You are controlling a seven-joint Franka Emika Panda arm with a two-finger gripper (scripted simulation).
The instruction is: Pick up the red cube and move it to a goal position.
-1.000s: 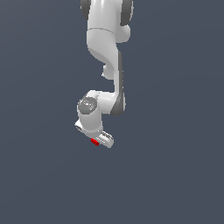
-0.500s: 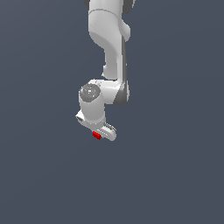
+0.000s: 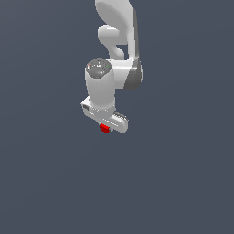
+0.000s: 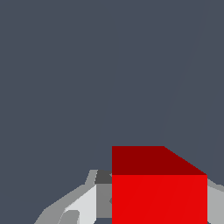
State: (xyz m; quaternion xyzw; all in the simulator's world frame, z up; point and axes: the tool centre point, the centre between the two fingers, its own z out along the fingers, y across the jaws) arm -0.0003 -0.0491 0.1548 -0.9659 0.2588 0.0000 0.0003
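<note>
The red cube (image 3: 104,128) is a tiny bright red block held at the underside of my white gripper (image 3: 106,126), near the middle of the exterior view. The gripper is shut on it and carries it above the plain dark grey ground. In the wrist view the red cube (image 4: 158,192) fills only the lower right part of the frame, with a grey fingertip (image 4: 72,209) on one side and another at the frame's edge on the other. The white arm (image 3: 116,50) rises above the gripper to the top of the exterior view.
Only the flat dark grey ground (image 3: 183,183) shows around the arm. No goal marker or other object is visible in either view.
The arm has raised the gripper with the red cube and shifted it slightly toward the exterior view's right. The cube stays in the grip.
</note>
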